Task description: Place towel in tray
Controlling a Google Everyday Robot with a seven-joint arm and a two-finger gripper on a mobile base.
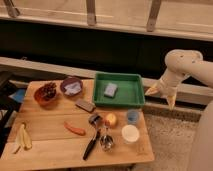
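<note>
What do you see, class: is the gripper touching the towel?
Apart. The camera view shows the whole tray between the gripper and the towel, which lies in the purple bowl.

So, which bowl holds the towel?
The purple bowl; the towel lies in it. The orange bowl holds something dark. The open gripper hangs right of the green tray.

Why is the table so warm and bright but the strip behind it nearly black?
Camera view: warm light covers the wooden table; the band behind it sits in shadow. Camera view: the green tray and the towel in the purple bowl show no glare; the hand, open, hangs brightly lit right of the tray.
</note>
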